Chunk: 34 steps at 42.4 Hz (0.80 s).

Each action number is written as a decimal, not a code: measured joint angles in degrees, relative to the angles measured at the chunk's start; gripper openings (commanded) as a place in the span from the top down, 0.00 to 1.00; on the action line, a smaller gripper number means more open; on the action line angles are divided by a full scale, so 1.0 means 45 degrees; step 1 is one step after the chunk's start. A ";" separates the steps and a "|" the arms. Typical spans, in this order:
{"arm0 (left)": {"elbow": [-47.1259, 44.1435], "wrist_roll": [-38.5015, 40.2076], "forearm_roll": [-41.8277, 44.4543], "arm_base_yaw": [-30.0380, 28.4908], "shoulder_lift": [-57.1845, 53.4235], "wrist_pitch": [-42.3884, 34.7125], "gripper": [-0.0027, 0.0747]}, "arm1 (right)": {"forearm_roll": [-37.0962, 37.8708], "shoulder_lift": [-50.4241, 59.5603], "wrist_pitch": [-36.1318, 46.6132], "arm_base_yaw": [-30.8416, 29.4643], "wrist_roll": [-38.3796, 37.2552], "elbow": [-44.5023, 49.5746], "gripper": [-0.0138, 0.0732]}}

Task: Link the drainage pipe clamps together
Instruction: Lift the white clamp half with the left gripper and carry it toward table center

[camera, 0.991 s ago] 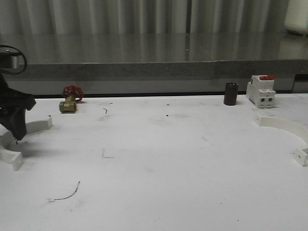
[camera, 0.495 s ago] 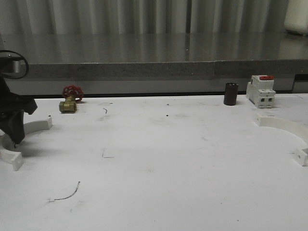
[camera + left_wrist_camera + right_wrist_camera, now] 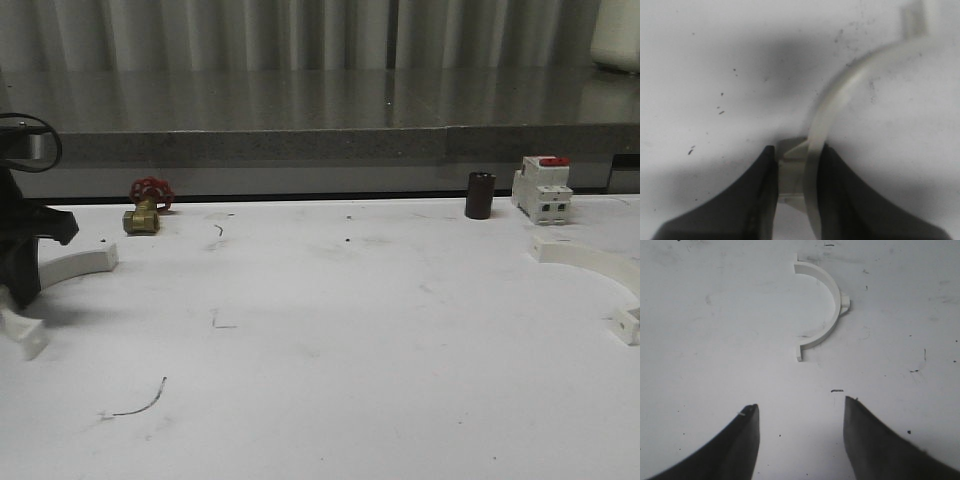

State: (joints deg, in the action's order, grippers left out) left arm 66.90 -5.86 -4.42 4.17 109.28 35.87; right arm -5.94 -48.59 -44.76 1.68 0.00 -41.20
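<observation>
White table (image 3: 330, 340): left gripper (image 3: 20, 290) hides part of clamp (image 3: 75, 262).

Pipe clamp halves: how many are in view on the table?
2. One white clamp half sits at the table's far left edge, gripped by the left gripper. The other clamp half lies untouched at the far right, near the breaker.

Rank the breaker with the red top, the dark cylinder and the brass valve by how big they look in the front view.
Largest to smallest, as they look:
1. breaker
2. dark cylinder and brass valve: too close to rank; the cylinder looks taller, the valve wider.
All three stand along the table's far edge, so nearness hardly skews this.
</observation>
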 measured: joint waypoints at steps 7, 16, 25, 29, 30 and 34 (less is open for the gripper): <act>0.0000 0.0000 0.0000 0.0000 0.0000 -0.0023 0.91 | 0.0000 0.0000 0.0000 0.0000 0.0000 0.0000 0.36; 0.0000 0.0000 0.0000 0.0082 0.0000 0.0176 0.93 | 0.0000 0.0000 0.0000 0.0000 0.0000 0.0000 0.36; 0.0083 0.0000 -0.0064 0.0986 -0.0295 0.0607 0.93 | 0.0000 0.0000 0.0000 0.0000 0.0000 0.0000 0.36; 0.0468 0.0094 -0.0303 0.1580 -0.0352 0.0853 0.92 | 0.0000 0.0000 0.0000 0.0000 0.0000 0.0000 0.36; 0.0634 0.0269 -0.0362 0.1742 -0.0352 0.0950 0.92 | 0.0000 0.0000 0.0000 0.0000 0.0000 0.0000 0.36; 0.1238 0.0926 -0.0412 0.2502 -0.0352 0.1196 0.92 | 0.0000 0.0000 0.0000 0.0000 0.0000 0.0000 0.36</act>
State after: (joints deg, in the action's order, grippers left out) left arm 72.47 -1.70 -6.28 15.42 107.69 41.26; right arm -5.94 -48.59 -44.76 1.68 0.00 -41.20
